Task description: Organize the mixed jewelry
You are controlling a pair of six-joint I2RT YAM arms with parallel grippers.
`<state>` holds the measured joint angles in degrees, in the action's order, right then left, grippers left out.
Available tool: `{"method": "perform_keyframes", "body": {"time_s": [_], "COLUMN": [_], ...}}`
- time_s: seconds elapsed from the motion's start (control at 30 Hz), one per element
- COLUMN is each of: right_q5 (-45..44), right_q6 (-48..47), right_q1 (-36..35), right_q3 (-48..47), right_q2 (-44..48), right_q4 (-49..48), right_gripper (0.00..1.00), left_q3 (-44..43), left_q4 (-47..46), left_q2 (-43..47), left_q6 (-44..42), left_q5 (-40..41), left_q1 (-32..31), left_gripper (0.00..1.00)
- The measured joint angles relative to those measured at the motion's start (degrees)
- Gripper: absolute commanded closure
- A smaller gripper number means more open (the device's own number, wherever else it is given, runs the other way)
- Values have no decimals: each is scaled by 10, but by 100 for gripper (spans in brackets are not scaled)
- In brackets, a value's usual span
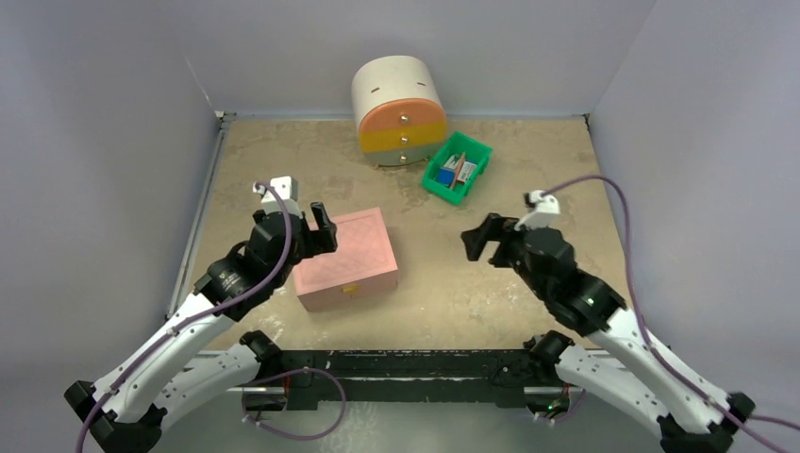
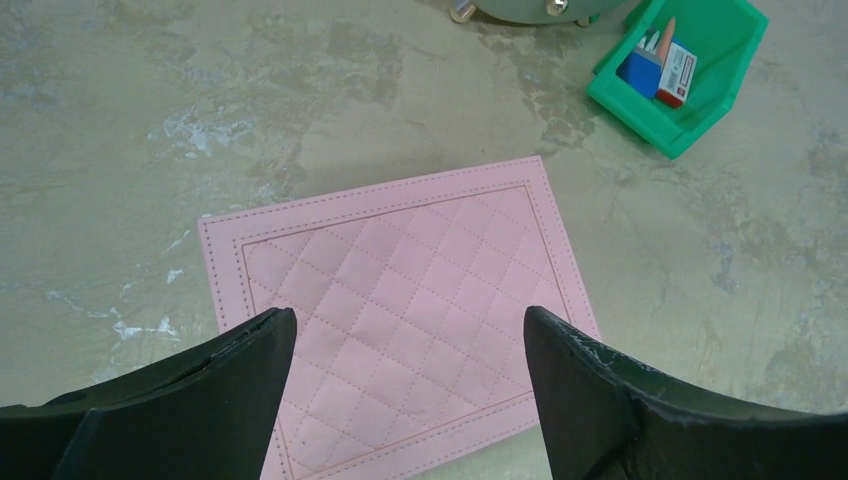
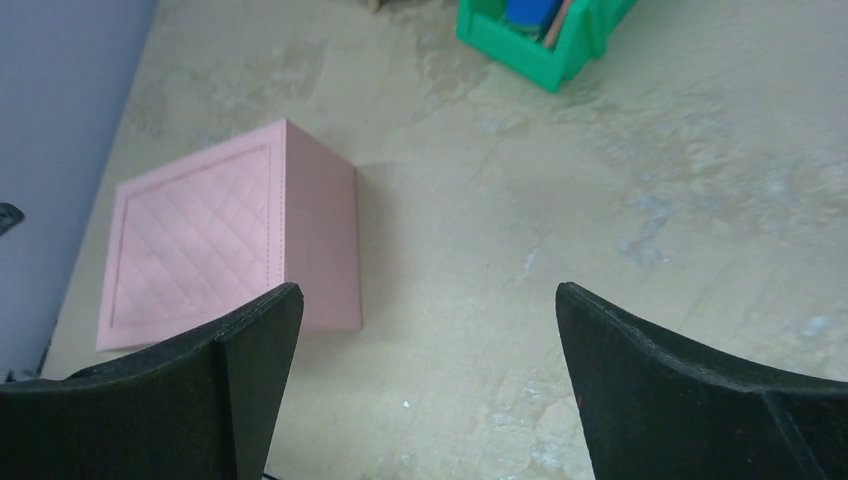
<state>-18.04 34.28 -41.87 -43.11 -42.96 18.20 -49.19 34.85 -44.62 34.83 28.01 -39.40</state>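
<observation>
The mixed jewelry is out of view in every frame. A pink quilted box (image 1: 344, 257) lies shut on the table, left of centre. My left gripper (image 1: 318, 234) hangs over the box's left part, open, with the quilted lid (image 2: 400, 250) showing between its fingers and nothing held. My left gripper (image 2: 408, 318) is apart from the lid. My right gripper (image 1: 481, 241) hovers to the right of the box over bare table, also open and empty. In the right wrist view the box (image 3: 200, 235) lies at the left beyond my right gripper (image 3: 428, 292).
A round drawer unit (image 1: 399, 111) with orange, yellow and grey-green drawers stands at the back centre. A green bin (image 1: 479, 162) with coloured items sits just right of it, seen also as the green bin (image 2: 700, 125) and the green bin (image 3: 540, 55). Grey walls enclose the table on three sides.
</observation>
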Motion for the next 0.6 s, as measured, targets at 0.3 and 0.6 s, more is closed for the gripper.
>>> {"method": "perform_keyframes", "body": {"time_s": [0.3,0.6], "right_q5": [-104,-84], "right_q6": [-4,-28], "right_q1": [0,2], "right_q3": [5,3], "right_q2": [188,217], "right_q4": [103,155], "right_gripper": [1,1], "left_q3": [0,3], "left_q4": [-13,-20], "left_q2": [42,96], "left_q6": [-1,-3], "left_q5": [12,7], "left_q1": [0,0], "left_gripper": [15,14]}}
